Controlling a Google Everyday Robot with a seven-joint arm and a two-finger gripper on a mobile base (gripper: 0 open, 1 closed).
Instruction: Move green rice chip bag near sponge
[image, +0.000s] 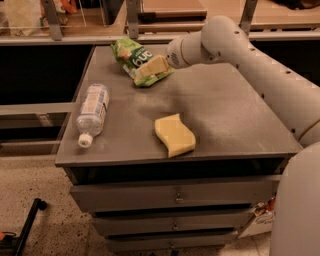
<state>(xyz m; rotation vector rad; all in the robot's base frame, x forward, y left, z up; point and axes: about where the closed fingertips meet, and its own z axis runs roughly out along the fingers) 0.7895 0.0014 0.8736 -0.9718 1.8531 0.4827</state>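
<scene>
The green rice chip bag (131, 56) lies at the far edge of the grey cabinet top (235, 115), left of centre, crinkled, with its dark green oval facing up. My gripper (153, 66) reaches in from the right at the end of the white arm (225, 42) and sits right on the near-right end of the bag, covering part of it. The sponge (174, 135), a pale yellow block with wavy sides, lies near the front edge of the top, well in front of the bag and a little to its right.
A clear plastic water bottle (92, 112) lies on its side at the left edge, cap toward the front. The cabinet has drawers (175, 197) below. A shelf rail (100, 39) runs behind the top. The arm's white body (300, 210) fills the right side.
</scene>
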